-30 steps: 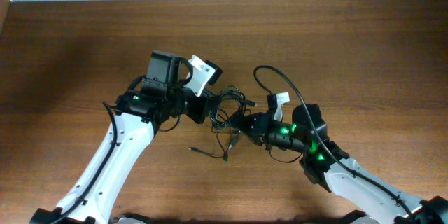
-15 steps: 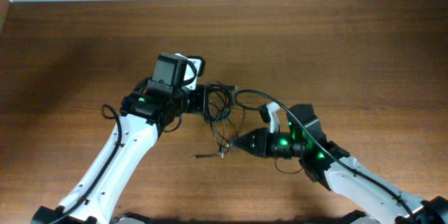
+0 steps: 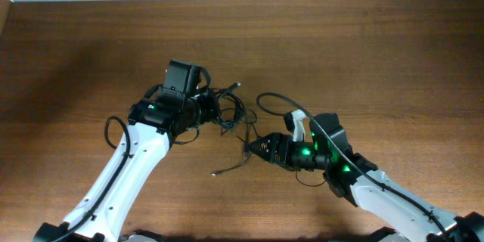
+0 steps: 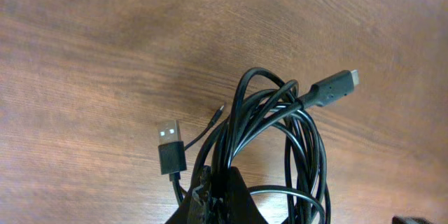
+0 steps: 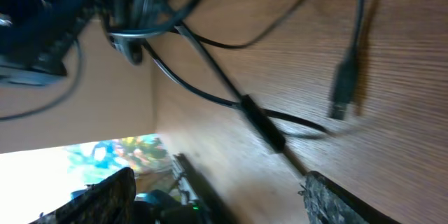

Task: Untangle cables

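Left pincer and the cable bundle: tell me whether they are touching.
Touching. The left wrist view shows the left pincer shut on the cables, with the black loops pinched between its tips at the bottom of the frame.

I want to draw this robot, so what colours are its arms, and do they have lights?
The left arm and right arm are white tubes that turn black near the wrists. Small green lights glow on the black parts, and a thick black cable loops out of the right one.
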You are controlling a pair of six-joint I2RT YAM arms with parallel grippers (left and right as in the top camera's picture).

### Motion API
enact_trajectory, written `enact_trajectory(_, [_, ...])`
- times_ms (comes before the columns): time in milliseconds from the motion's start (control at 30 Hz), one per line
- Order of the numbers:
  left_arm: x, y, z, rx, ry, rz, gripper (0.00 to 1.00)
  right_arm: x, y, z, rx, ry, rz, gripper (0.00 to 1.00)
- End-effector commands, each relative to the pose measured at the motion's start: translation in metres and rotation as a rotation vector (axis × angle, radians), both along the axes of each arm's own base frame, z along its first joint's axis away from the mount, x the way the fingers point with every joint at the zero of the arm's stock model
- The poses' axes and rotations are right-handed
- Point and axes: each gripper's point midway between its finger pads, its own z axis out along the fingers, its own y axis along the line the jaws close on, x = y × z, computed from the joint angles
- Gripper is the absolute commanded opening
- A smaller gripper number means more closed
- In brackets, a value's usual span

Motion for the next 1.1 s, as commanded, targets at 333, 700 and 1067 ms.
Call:
enact_trajectory(333, [-0.005,-0.003,0.000,0.053,-0.006,-0.087,0.00,0.012,0.010,0.032,0.184,0.202,-0.133,0.56])
enact_trajectory(700, [-0.008,-0.048,0.011,0.066,-0.117,-0.278,0.00,0.029,0.001,0.024,0.197,0.331,-0.307,0.40])
enact_trajectory(1067, [-0.010,-0.050,0.010,0.055,-0.110,-0.287,0.00,0.039,-0.010,0.010,0.157,0.353,-0.418,0.04])
